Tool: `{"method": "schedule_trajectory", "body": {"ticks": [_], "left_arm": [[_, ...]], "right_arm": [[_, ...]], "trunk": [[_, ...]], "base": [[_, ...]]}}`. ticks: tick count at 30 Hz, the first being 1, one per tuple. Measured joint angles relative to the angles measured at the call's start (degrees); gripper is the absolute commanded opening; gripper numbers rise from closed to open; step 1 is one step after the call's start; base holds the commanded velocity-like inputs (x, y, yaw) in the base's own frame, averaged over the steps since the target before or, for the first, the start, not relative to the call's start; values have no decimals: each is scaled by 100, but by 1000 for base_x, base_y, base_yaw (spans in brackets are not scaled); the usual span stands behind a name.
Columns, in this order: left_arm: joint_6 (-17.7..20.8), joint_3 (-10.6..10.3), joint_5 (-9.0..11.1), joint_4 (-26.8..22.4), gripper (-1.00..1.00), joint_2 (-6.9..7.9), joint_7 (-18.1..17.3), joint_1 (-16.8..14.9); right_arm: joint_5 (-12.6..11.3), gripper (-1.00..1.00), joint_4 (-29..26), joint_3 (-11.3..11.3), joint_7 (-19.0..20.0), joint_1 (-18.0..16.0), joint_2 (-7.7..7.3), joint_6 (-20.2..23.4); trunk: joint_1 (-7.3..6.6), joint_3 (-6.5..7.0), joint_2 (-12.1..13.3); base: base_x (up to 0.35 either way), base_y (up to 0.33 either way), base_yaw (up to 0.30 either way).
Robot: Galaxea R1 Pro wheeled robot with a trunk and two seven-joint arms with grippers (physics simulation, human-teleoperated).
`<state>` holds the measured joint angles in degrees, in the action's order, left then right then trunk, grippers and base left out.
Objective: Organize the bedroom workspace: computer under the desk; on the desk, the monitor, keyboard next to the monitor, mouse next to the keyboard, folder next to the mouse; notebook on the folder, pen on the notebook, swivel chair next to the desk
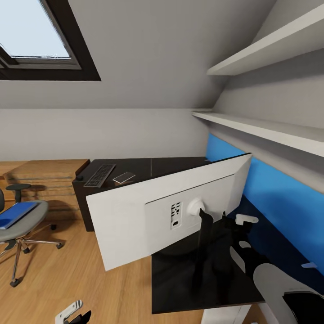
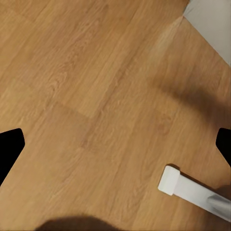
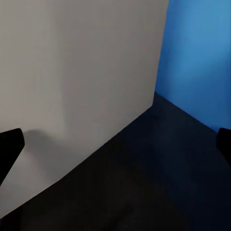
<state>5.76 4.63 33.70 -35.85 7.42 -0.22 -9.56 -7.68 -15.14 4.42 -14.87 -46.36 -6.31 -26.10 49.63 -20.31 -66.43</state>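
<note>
Head view first: the monitor (image 1: 168,211) stands on the glossy black desk (image 1: 180,279), white back facing us, tilted so its right end rides higher, its black stand planted on the near part of the desktop. Behind it runs the bright blue back panel (image 1: 279,189), with white wall shelves (image 1: 270,130) above. On the far wing of the desk lies the keyboard (image 1: 100,175), the mouse (image 1: 80,177) just beside its left end, and the notebook (image 1: 124,177) near its right side. At the left edge sits the swivel chair (image 1: 22,220), well apart from the desk, with the blue folder (image 1: 15,213) lying on its seat. A light wooden dresser (image 1: 45,173) stands against the wall beyond it. The right arm (image 1: 279,279) reaches over the desk in front of the monitor's back; I cannot tell here how its jaws stand. The left gripper (image 1: 72,313) peeks in at the bottom edge over the wood floor (image 1: 67,279).

Left wrist view: the left gripper's dark fingertips (image 2: 10,149) sit at opposite edges of the picture, jaws spread wide with nothing between them, just floor below and a white desk leg (image 2: 185,187).

Right wrist view: the right gripper's fingertips (image 3: 9,147) sit likewise far apart, jaws open and empty, facing the monitor's pale back (image 3: 82,82) above the black desktop (image 3: 144,183), blue panel (image 3: 197,57) alongside
</note>
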Motion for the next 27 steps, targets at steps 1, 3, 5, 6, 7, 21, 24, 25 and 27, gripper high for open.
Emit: {"method": "schedule_trajectory", "body": {"ticks": [1,3,5,6,7,21,24,25,27], "left_arm": [[0,0,1,0,100,0,0,0],[0,0,-2,0,100,-2,-1,0],[0,0,-4,0,100,-7,0,2],[0,0,-4,0,100,-8,-1,2],[0,1,-4,0,100,-9,1,3],[-1,0,3,25,100,-17,6,3],[-1,0,-2,26,100,-19,6,1],[-1,0,-3,27,100,-22,6,0],[-6,-1,-4,27,100,-25,6,1]], "right_arm": [[-1,100,0,0,0,0,0,0],[-6,100,1,2,0,0,1,-5],[-15,100,1,4,2,0,1,-6],[-17,100,1,5,2,0,1,-7],[-17,100,0,4,2,0,1,-7],[-26,100,2,10,5,-2,12,-5],[-28,100,1,10,5,-2,12,-4],[-26,100,1,10,4,-2,12,-6],[-27,100,2,10,4,-2,9,-5]], "trunk": [[0,0,0],[0,0,0],[0,0,0],[0,0,0],[0,0,0],[3,-13,0],[2,-27,0],[1,-33,0],[1,-45,0]], "base": [[3,0,0],[1,0,0],[0,0,0],[0,0,0],[0,0,0],[-125,-65,111],[-167,-171,214],[-57,-222,203],[-41,-248,200]]}}
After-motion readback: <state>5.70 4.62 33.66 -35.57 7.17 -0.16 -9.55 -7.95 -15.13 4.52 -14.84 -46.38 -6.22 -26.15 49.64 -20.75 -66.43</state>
